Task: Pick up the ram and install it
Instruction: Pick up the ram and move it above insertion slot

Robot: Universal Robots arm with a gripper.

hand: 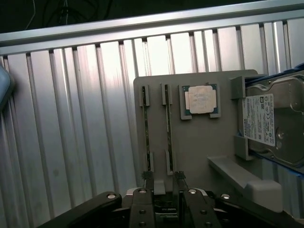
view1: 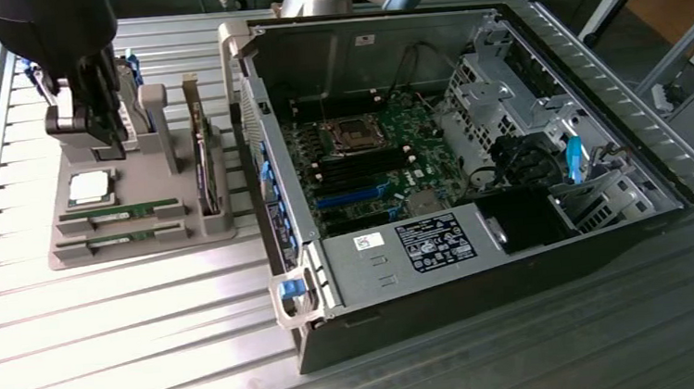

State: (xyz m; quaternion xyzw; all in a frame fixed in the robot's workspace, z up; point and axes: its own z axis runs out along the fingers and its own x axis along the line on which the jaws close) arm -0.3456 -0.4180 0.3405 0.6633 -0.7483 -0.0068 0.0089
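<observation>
Hovering over the holder's (hand: pixel 199 142) edge near the ram (hand: pixel 167 128), the pincer (hand: pixel 164 179) gapes empty. Exterior view adds a computer case (view1: pixel 455 307).

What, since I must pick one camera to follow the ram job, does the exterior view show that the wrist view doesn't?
Exterior view: the open computer case with its motherboard, and an upright card in the holder.
Wrist view: the hard drive, label facing the camera.
Both: the grey holder, two ram sticks side by side in it, the processor, and the open gripper over the holder, holding nothing.
</observation>
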